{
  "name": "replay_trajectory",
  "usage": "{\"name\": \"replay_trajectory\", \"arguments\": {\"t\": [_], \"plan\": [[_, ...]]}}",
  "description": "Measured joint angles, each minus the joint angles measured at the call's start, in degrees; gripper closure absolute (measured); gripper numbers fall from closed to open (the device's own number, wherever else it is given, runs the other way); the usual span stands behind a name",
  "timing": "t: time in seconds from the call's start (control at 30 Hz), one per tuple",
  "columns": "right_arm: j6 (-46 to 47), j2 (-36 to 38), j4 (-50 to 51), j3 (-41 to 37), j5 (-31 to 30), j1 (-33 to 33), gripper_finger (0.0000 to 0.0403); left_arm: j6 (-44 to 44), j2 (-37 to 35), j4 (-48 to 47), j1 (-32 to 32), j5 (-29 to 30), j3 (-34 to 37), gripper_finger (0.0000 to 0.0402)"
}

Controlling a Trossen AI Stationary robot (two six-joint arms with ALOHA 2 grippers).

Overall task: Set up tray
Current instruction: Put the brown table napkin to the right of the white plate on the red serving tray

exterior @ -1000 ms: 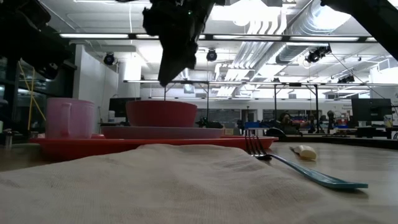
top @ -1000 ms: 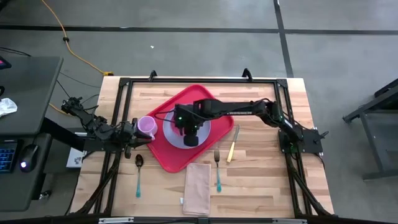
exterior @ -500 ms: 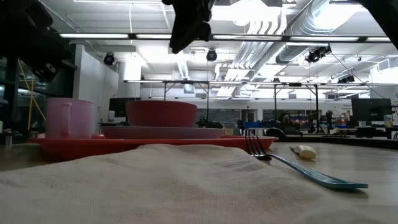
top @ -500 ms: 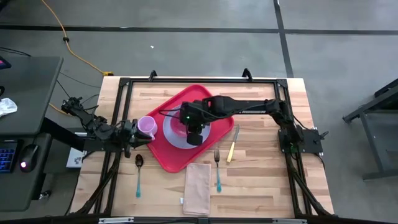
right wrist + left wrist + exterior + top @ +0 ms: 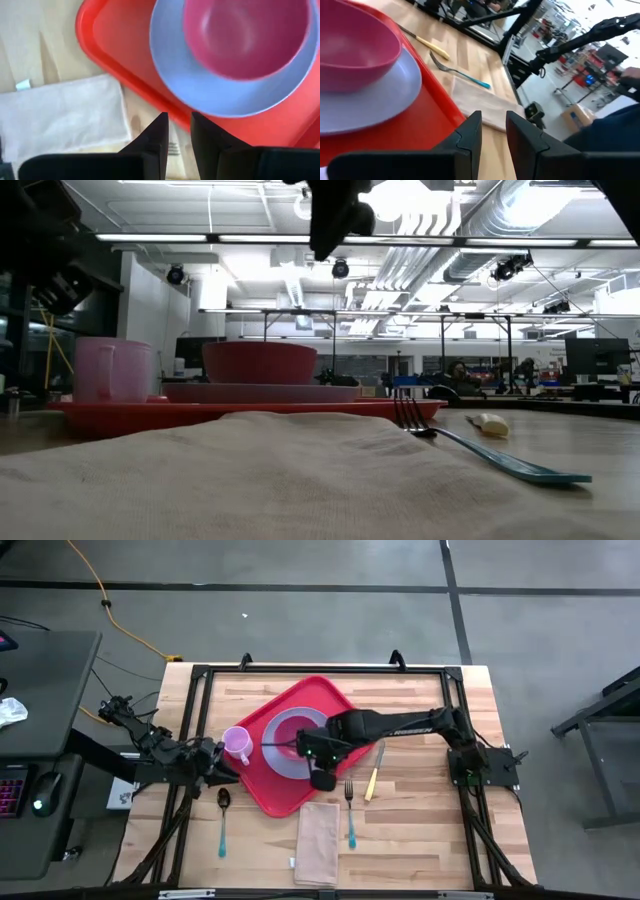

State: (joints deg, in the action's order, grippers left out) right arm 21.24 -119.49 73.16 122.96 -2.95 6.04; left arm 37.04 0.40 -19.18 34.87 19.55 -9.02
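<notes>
Tray (image 5: 285, 790) first, since everything hangs on it: the red tray is lying at an angle in the middle of the tabletop (image 5: 420, 830), already carrying a lavender plate (image 5: 277, 753) with a red bowl (image 5: 292, 728) sitting on it and a pink cup (image 5: 236, 743) at its left edge.

Right claw (image 5: 323, 778) is hovering above the tray's near edge, holding nothing, its fingers (image 5: 159, 131) standing only a narrow gap apart. From its own camera it is looking straight down past the plate rim onto the folded napkin (image 5: 65, 112), so I'm judging it is heading for the things lying off the tray. Just beside it, on bare wood, the blue-handled fork (image 5: 350, 810) and the yellow-handled knife (image 5: 373, 775) are lying side by side, with the beige napkin nearest the front edge. Well placed for that arm to take them one by one.

Left claw (image 5: 222, 768) is waiting at the tray's left side, close by the cup, empty, fingers (image 5: 469, 134) a narrow slot apart. A spoon (image 5: 222, 820) is lying just in front of it, within that arm's reach.
</notes>
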Motion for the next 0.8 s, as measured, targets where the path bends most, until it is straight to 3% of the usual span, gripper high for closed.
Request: {"name": "replay_trajectory", "arguments": {"t": [0.43, 0.8], "plan": [[5.44, -0.01, 1.12, 0.0, 0.8, 5.37, 0.0341, 5.47, 0.0, 0.11, 0.0, -6.93, 0.0, 0.0284], [5.81, -0.03, 1.96, 0.0, 4.83, 7.92, 0.0326, 5.53, 0.0, 0.11, 0.01, -9.28, 0.0, 0.0284]]}}
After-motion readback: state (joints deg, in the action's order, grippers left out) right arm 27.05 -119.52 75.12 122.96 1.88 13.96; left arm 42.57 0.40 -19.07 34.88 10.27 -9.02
